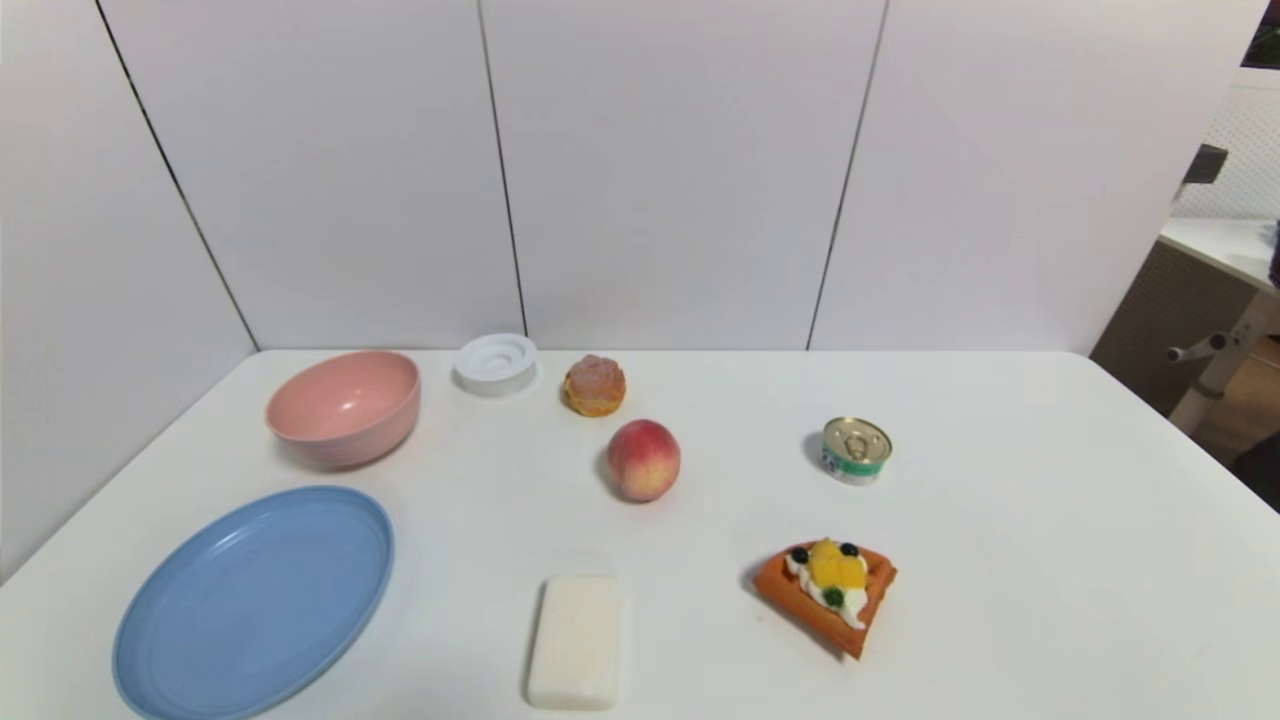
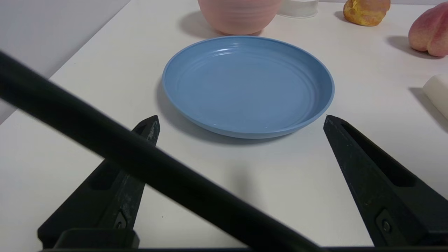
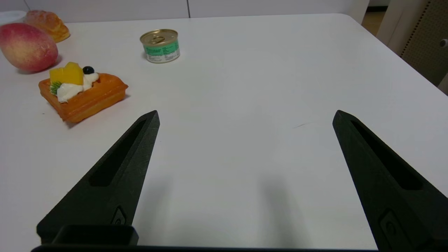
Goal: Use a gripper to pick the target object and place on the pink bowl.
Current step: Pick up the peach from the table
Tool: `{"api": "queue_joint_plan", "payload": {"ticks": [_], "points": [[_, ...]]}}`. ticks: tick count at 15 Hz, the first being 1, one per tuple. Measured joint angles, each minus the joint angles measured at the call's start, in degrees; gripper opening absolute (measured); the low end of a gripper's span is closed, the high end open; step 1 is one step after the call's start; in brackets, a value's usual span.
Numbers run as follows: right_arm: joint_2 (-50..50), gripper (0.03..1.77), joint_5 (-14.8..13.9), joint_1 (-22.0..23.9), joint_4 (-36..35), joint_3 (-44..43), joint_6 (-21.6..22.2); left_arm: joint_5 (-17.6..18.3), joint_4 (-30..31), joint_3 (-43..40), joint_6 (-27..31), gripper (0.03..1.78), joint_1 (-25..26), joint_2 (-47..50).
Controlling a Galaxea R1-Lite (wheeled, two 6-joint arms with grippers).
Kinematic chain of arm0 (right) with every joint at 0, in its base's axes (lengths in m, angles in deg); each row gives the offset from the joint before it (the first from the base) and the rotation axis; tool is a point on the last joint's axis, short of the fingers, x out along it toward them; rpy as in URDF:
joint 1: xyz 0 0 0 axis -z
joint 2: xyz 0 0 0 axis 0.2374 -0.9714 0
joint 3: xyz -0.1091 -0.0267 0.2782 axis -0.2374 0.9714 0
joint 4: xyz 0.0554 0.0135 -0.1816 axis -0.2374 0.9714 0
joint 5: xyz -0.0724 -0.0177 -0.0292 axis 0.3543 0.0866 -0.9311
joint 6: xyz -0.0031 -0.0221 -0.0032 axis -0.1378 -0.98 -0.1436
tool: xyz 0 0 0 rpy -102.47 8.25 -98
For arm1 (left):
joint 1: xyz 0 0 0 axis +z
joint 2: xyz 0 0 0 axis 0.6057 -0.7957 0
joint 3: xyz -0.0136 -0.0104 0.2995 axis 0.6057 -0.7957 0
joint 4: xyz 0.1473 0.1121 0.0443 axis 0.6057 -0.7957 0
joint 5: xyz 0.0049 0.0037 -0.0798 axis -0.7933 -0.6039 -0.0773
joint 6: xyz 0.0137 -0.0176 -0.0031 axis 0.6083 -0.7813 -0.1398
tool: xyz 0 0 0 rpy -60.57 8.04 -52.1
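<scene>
The peach (image 1: 643,459), pinkish-red fading to yellow, sits near the middle of the white table; it also shows in the left wrist view (image 2: 430,30) and the right wrist view (image 3: 27,47). The pink bowl (image 1: 344,407) stands at the back left, its lower wall (image 2: 239,15) just beyond the blue plate. Neither arm shows in the head view. My left gripper (image 2: 240,119) is open over bare table in front of the blue plate, a black cable crossing its view. My right gripper (image 3: 245,113) is open over bare table, well to the side of the peach.
A blue plate (image 1: 255,602) lies at front left. A white ring dish (image 1: 496,363) and a pastry puff (image 1: 594,385) stand at the back. A white bar (image 1: 574,640), a fruit-topped waffle (image 1: 827,592) and a small can (image 1: 856,450) lie around the peach.
</scene>
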Motion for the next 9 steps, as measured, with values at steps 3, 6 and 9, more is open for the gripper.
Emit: {"api": "queue_joint_plan", "payload": {"ticks": [3, 6, 9], "points": [[0.0, 1.71, 0.0, -0.02, 0.0, 0.0, -0.02, -0.09, 1.63, 5.05, 0.05, 1.69, -1.01, -8.98], [0.0, 1.71, 0.0, -0.02, 0.0, 0.0, -0.02, -0.3, 2.18, 19.75, 0.44, 1.69, -4.85, -22.86], [0.0, 1.71, 0.0, -0.02, 0.0, 0.0, 0.0, -0.52, 2.24, 36.06, 0.96, 1.69, -10.61, -38.18]]}}
